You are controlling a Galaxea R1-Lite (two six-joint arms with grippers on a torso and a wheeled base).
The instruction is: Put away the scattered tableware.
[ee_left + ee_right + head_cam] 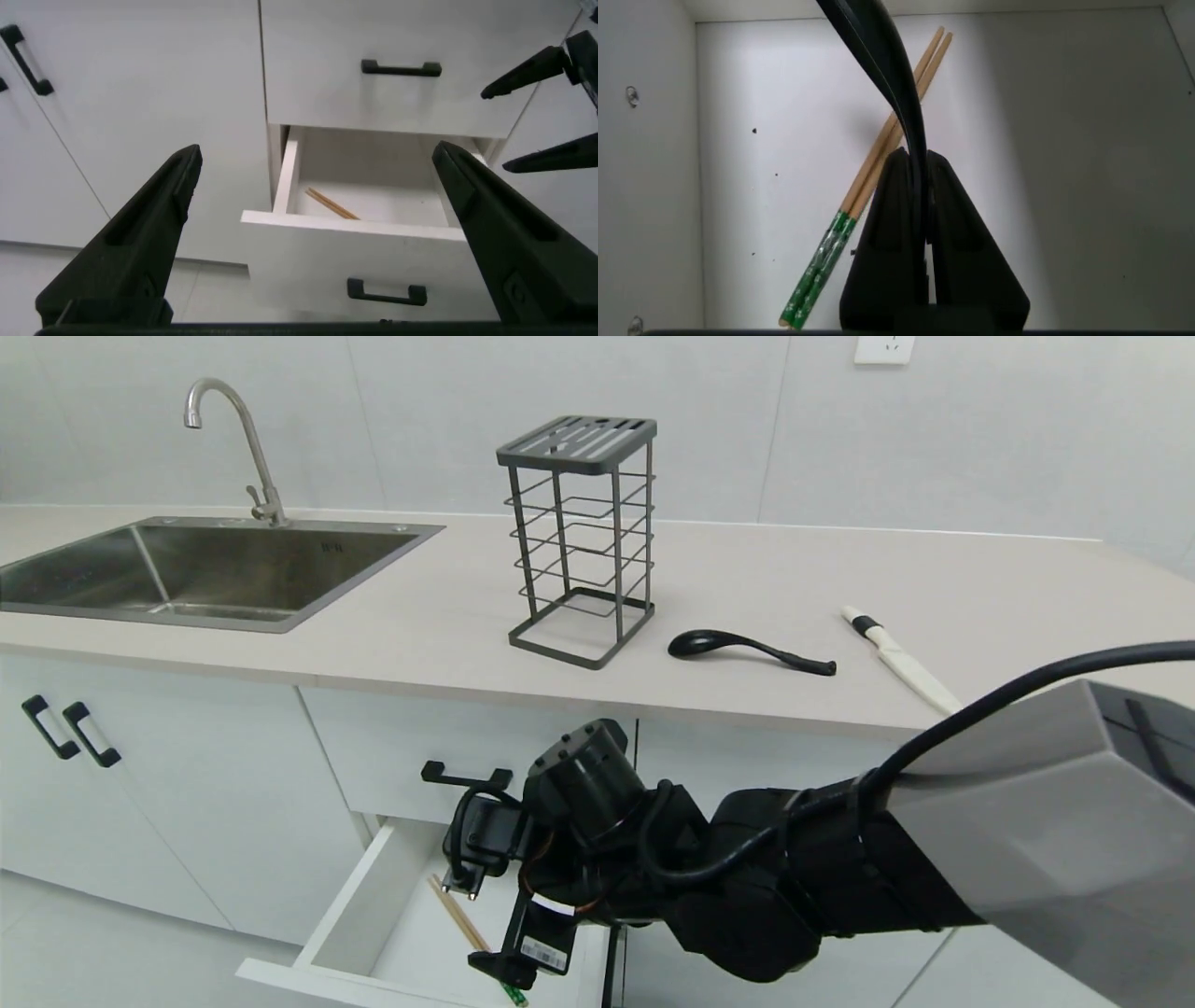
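White cabinets (140,75) face your left gripper (318,154), spread wide. Lower centre, the open drawer (341,905) holds chopsticks (457,915); above them your right gripper (920,163) pinches a thin black utensil (878,56), probably to release it there. Upper right, spoon (695,643) and knife (896,658) wait.

- We find no text, number or sign that can be read in any view.
- A white label (544,952) with dark bars like a barcode sits on the right gripper (504,971), just above the open drawer (345,905); its characters are too small to read.
- A small dark marking (331,547) stands on the far inner wall of the sink (364,581), above the drawer and to its left; we cannot make it out.
- The chopsticks (864,191) inside the drawer have green patterned ends; we cannot tell whether these carry letters.
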